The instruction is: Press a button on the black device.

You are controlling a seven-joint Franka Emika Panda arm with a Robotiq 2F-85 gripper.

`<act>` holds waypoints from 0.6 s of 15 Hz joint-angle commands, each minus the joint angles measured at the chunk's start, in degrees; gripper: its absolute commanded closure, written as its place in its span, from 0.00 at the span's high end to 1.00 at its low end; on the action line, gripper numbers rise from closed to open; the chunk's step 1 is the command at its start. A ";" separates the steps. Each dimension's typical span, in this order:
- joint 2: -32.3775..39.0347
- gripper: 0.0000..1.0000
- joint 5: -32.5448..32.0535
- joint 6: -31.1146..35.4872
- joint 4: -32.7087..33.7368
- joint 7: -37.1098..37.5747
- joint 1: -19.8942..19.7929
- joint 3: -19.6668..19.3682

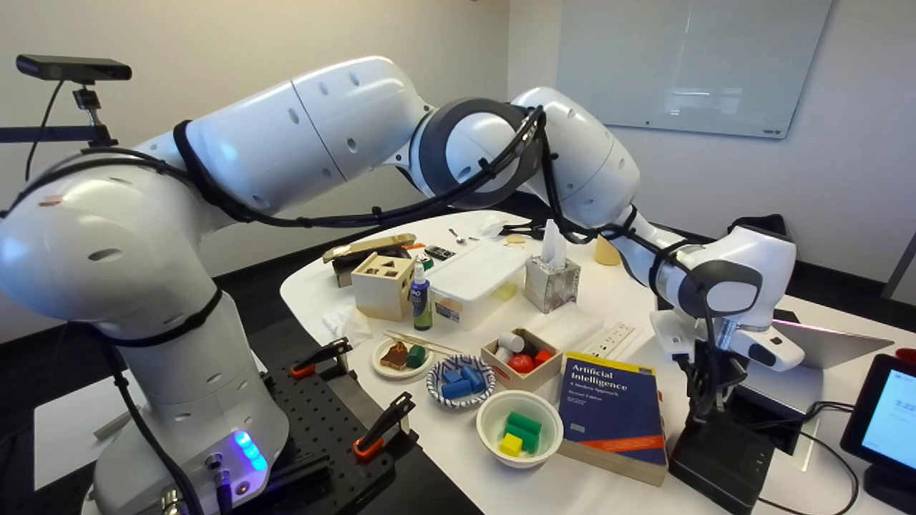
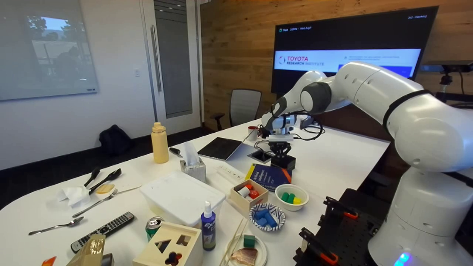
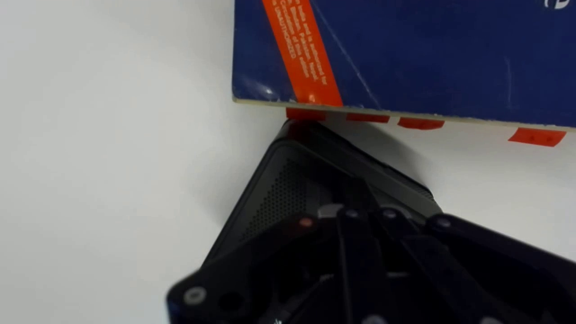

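Note:
The black device [image 1: 723, 458] is a low boxy unit on the white table, just beside the long edge of the blue book. It also shows in an exterior view [image 2: 283, 162] and in the wrist view [image 3: 274, 193], with a perforated top and a raised edge. My gripper [image 1: 700, 415] points down over the device's top; it also shows in an exterior view [image 2: 281, 154]. In the wrist view the fingers [image 3: 362, 198] are together with nothing visible between them. The fingertips are at or very close to the device's top; I cannot tell if they touch. The fingers hide part of the top.
The blue book [image 1: 612, 408] lies beside the device, nearly against its corner. A grey laptop [image 1: 787, 379] stands behind my gripper, and a light-screened tablet [image 1: 891, 415] stands nearby. Black cables [image 1: 823, 408] run by the device. A white bowl [image 1: 520, 458] holds green and yellow blocks.

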 commanded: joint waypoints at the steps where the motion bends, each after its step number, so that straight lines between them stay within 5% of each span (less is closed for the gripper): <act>1: 0.17 0.00 0.74 -1.42 -0.15 1.54 -0.16 0.17; 9: -6.15 0.00 1.56 -2.87 -2.88 3.79 1.03 0.36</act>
